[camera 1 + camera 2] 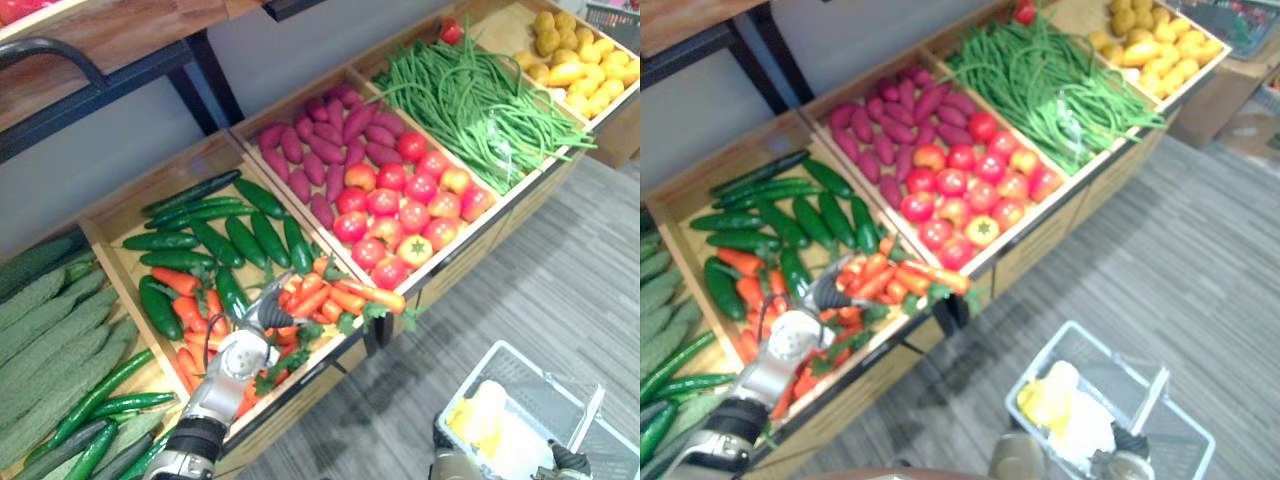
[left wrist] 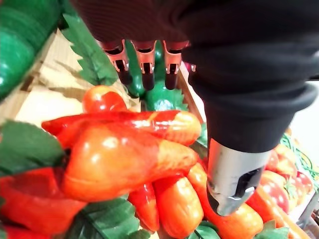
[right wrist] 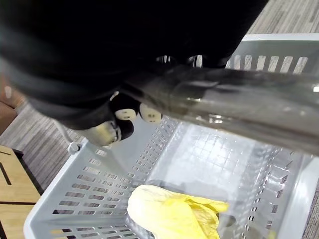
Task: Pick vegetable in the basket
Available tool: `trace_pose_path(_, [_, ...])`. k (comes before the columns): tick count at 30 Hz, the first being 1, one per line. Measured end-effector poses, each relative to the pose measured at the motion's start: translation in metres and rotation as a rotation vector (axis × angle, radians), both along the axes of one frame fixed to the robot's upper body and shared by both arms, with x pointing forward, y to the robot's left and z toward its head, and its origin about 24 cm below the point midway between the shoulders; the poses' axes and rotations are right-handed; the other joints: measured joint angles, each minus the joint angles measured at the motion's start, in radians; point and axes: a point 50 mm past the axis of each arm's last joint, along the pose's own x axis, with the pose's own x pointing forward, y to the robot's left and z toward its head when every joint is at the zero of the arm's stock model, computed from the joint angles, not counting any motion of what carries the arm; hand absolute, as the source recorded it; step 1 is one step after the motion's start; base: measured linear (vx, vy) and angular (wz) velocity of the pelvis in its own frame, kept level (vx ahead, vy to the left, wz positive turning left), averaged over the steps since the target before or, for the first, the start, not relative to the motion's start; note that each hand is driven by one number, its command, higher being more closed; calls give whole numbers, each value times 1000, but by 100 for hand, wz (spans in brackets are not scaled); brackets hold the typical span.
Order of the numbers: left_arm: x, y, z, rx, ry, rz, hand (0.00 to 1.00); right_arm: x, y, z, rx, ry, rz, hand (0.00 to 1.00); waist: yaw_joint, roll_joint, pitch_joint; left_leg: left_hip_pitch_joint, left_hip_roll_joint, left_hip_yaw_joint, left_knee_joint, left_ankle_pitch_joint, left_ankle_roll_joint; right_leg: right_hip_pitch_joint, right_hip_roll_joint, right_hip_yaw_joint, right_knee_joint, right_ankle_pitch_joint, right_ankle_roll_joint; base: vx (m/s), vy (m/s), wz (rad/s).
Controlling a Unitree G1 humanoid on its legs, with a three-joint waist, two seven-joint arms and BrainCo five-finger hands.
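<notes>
Carrots (image 1: 340, 297) lie heaped in a wooden crate (image 1: 112, 222), with cucumbers (image 1: 250, 235) at their 11 o'clock. The left hand (image 1: 262, 315) hovers over them, fingers straight, grasping nothing. At 5 o'clock the right hand (image 3: 127, 114) is curled round the handle (image 3: 239, 99) of a white basket (image 3: 99, 189) that holds something yellow (image 3: 174, 214).

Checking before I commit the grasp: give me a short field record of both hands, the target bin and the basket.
left hand: open, fingers straight over the carrots, nothing held
right hand: shut on the basket handle
basket: white, at the robot's right, holds a yellow item
neighbours: cucumbers beside the carrots
task state: no carrot picked yet
</notes>
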Motion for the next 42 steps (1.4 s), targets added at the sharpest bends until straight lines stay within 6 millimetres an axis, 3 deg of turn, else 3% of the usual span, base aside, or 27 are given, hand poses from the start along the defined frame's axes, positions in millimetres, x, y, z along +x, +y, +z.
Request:
trace_pose_path(12, [28,18,-4,195,14,114,0,16,2,3,-3,-33,12,100,-2,-17,49,-17,31,68,34,-17,-10,-62,32,74,19,9,-13,-83,-60,-18])
trace_pose_path(13, [30,20,-1,193,5,130,100,17,2,3,-3,-34,14,100,-1,-19,51,-18,31,79,33,-17,-10,-69,35,79,19,12,-16,-97,-60,-10])
trace_pose_path(26, [45,28,18,201,-55,215,100,23,5,4,-23,-37,45,100,-1,-48,80,-22,33,83,33,-26,-17,-83,38,95,17,32,-19,-87,-38,-3])
trace_pose_path(33, [48,5,37,219,-135,122,100,16,12,-1,4,-30,15,100,-1,-79,100,-21,30,14,33,-23,-13,-30,17,29,6,32,-19,-43,-16,26])
trace_pose_path(39, [44,-15,64,209,-277,49,100,12,15,-3,14,-24,0,100,2,-78,98,-20,28,-48,33,-19,-8,15,4,-28,1,31,-18,-33,-19,29])
trace_pose_path(42, [39,-18,67,208,-295,30,100,11,16,-4,20,-23,2,100,6,-75,97,-22,25,-69,33,-17,-5,28,-2,-48,1,31,-18,-48,-21,21])
